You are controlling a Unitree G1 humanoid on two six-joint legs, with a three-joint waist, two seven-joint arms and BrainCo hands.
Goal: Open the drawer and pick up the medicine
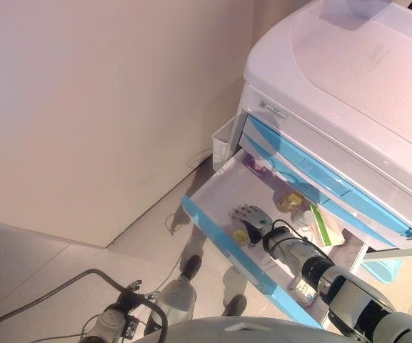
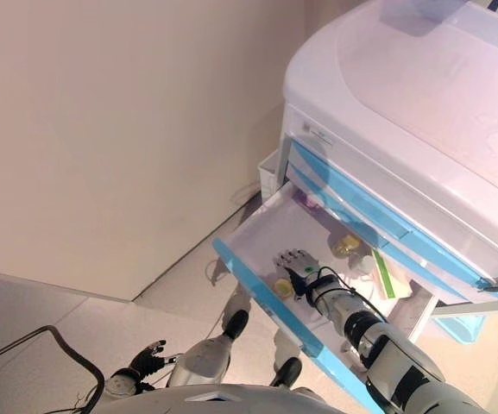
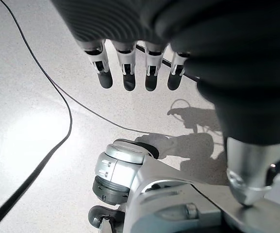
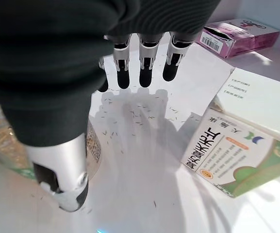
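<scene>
My left hand [image 1: 128, 299] hangs low over the floor, well away from the cart [image 1: 348, 78], its fingers [image 3: 127, 77] straight and relaxed with nothing in them; it is plainly the farther hand and idle. Moving rightward, the drawer [image 1: 223, 239] with the blue front stands pulled out from the white cart, so I judge the opening step done and the pick not yet made. My right hand [image 1: 252, 218] is inside the drawer, just above its white floor, fingers [image 4: 144, 73] extended and slack, thumb [image 4: 64, 184] apart, holding nothing. Just beside the thumb sits a small round bottle [image 1: 240, 236], its labelled side showing close against the hand in the wrist view; I cannot tell whether the two touch. To the other side of the hand, near but apart, lies the green-and-white medicine box [image 4: 232, 160], flat on the drawer floor, its long axis running slantwise away from the palm, with a plain white box [image 4: 261, 104] next to it and a pink box [image 4: 239, 35] beyond the fingertips toward the back of the drawer. A yellow packet [image 1: 289, 201] lies farther in. Everything turns on this: the medicine lies beside the open right hand, not under it, so I judge the hand must shift sideways before closing.
</scene>
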